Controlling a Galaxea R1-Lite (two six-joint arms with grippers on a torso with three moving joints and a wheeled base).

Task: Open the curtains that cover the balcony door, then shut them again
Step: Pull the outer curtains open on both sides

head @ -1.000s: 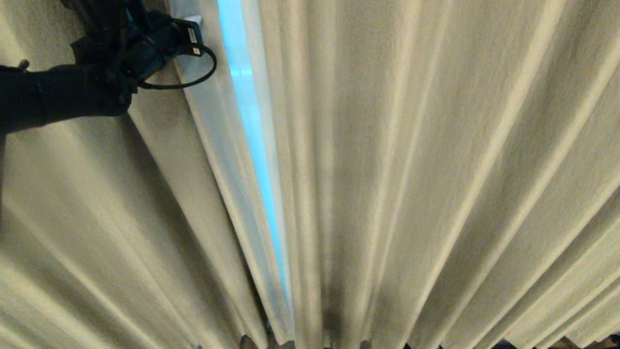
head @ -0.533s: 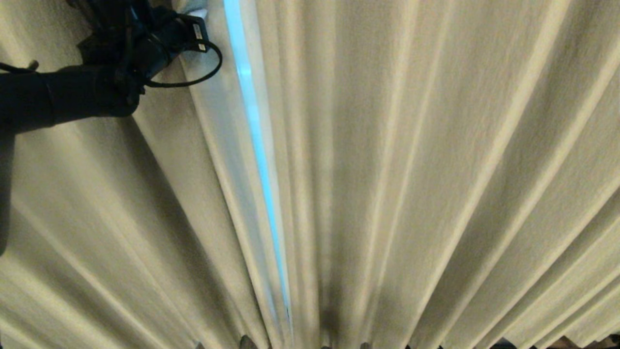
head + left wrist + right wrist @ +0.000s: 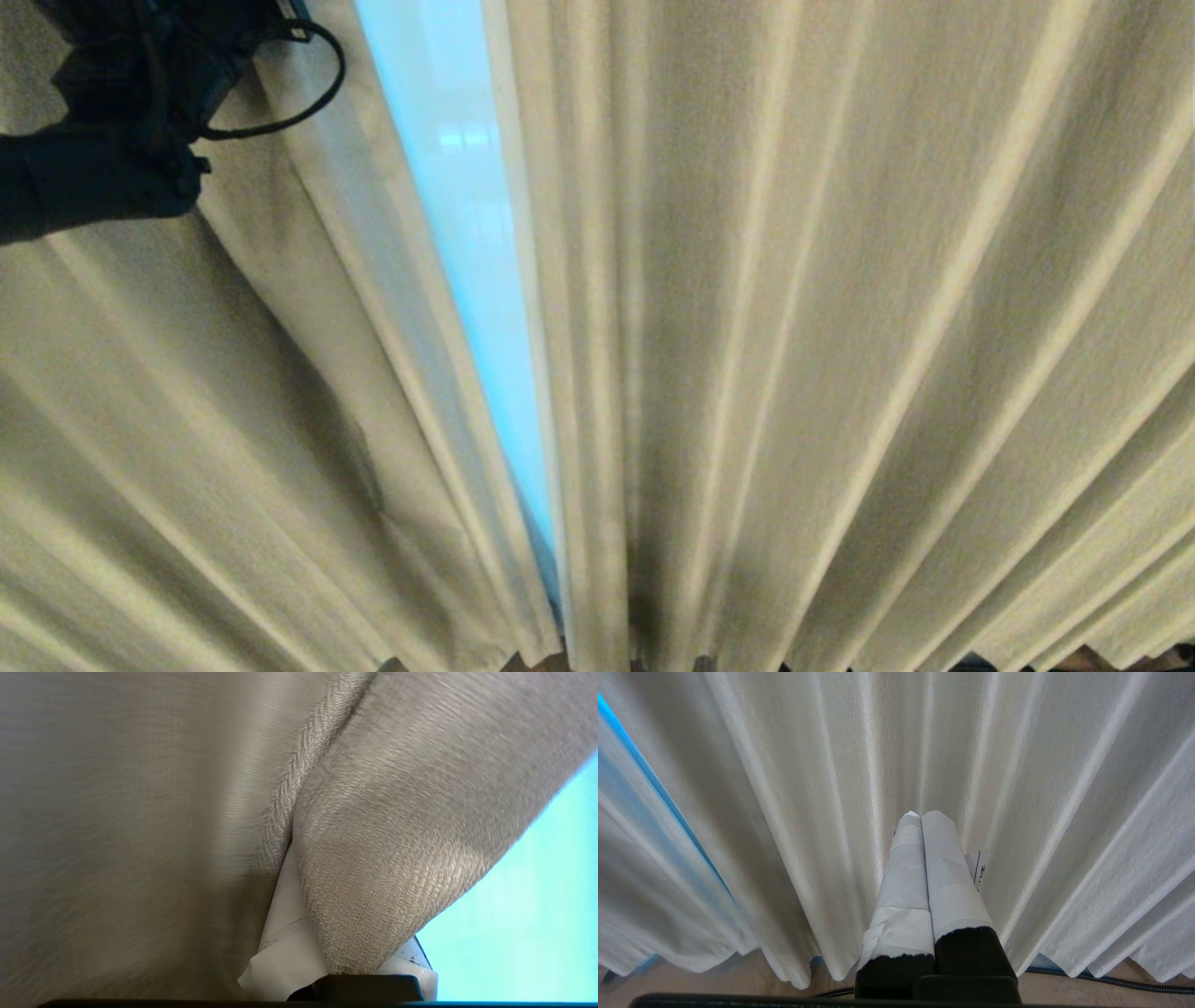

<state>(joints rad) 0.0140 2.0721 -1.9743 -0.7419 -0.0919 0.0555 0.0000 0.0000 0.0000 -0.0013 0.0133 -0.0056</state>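
Left gripper [image 3: 299, 914], white-taped fingers pinched onto edge of thick pleated cream-beige curtains [image 3: 840, 327], raised at upper left. Narrow bright blue gap exposed between panels. Right gripper [image 3: 922, 816] pressed together, parked low before curtains.

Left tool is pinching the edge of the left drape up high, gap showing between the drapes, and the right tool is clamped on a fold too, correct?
Not quite. The right wrist view shows the right tool shut on nothing, just short of the drapes. The left tool does grip the left drape, beside the gap.
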